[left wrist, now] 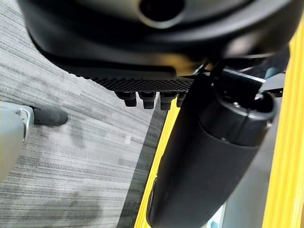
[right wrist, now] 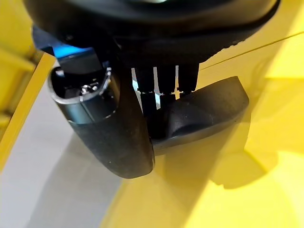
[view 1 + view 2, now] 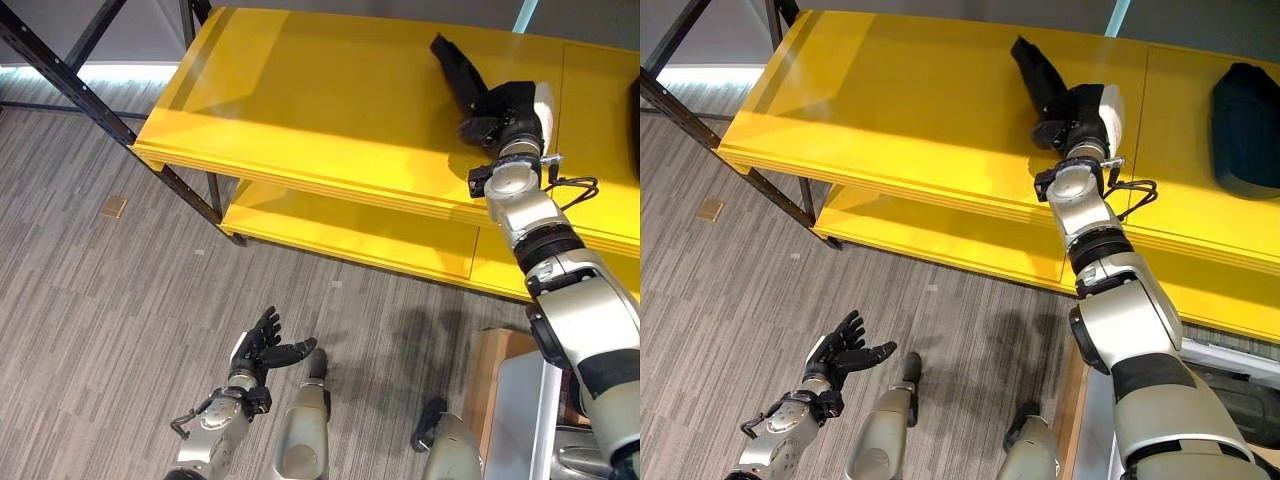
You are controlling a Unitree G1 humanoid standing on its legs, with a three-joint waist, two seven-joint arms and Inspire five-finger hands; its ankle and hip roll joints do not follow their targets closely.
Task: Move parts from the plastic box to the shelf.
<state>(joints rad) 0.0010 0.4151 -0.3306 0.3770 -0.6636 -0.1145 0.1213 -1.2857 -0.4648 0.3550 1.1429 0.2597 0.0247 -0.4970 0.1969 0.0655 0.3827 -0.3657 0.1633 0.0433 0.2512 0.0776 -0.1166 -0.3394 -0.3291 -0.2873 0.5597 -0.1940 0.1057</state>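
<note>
The right hand is clamped on a black part at the top board of the yellow shelf, fingers curled over it and thumb alongside. To finish well, I judge it should settle the part flat on the shelf, well back from the front lip, then uncurl and lift straight off without dragging it. The part is long, dark, matte and smoothly rounded, angling away toward the back of the shelf. The left hand hangs loose and empty below the shelf
</note>
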